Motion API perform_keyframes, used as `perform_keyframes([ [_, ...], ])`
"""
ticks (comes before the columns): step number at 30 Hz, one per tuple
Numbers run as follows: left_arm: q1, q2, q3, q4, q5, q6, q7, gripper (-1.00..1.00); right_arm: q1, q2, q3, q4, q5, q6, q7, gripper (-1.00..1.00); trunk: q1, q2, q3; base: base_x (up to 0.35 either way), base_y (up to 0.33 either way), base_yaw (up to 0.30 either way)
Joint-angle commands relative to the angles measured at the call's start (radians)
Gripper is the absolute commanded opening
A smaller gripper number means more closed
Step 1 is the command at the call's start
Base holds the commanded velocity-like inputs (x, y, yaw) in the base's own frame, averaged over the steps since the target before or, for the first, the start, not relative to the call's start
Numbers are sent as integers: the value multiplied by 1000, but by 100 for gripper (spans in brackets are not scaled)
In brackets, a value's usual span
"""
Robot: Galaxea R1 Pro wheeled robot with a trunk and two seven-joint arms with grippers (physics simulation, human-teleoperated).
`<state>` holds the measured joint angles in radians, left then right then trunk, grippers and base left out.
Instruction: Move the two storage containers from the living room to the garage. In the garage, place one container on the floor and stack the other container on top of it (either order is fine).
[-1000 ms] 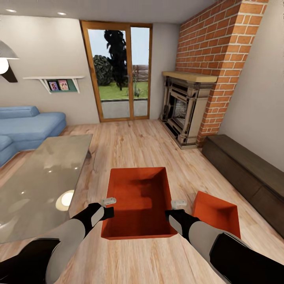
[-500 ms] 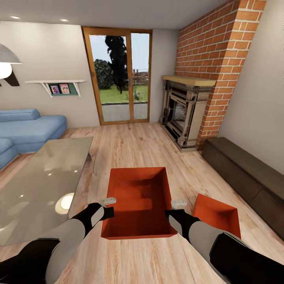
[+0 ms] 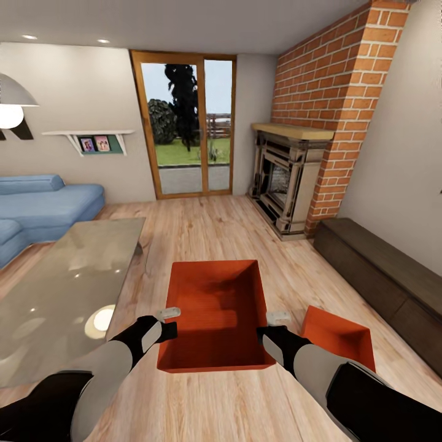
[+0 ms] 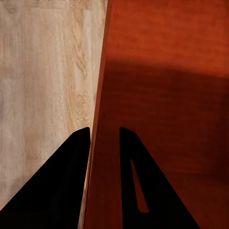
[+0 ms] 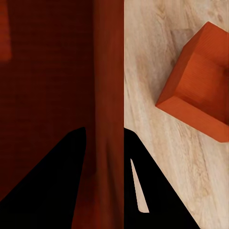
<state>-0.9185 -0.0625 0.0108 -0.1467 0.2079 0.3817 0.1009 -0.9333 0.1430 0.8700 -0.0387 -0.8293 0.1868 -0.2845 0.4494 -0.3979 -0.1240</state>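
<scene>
Liv. rm floor (image 3: 215,227), container (image 3: 215,307) betw. both jaws

No readable text, labels, brands or numbers anywhere; framed pictures (image 3: 95,144) on wall shelf (image 3: 92,133) too small to read.

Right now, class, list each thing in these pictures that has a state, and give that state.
Held storage container: upright, open-top, empty, gripped on both side walls.
Second storage container: on the wood floor, empty, ungripped.
Left gripper: jaws straddling one wall.
Right gripper: jaws straddling the opposite wall.
Lamp: lit.
</scene>
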Motion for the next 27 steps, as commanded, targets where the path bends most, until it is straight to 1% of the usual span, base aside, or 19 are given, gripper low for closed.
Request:
perform_keyframes([
  [1, 0, -1, 15, -1, -2, 6, 10, -100, -1, 0, 19, -21, 1, 6, -4, -100, 1, -2, -1, 0, 0, 0],
  [27, 0, -1, 15, -1, -2, 5, 11, -100, -1, 1, 19, -21, 1, 6, -4, -100, 1, -2, 41, 0, 0, 0],
])
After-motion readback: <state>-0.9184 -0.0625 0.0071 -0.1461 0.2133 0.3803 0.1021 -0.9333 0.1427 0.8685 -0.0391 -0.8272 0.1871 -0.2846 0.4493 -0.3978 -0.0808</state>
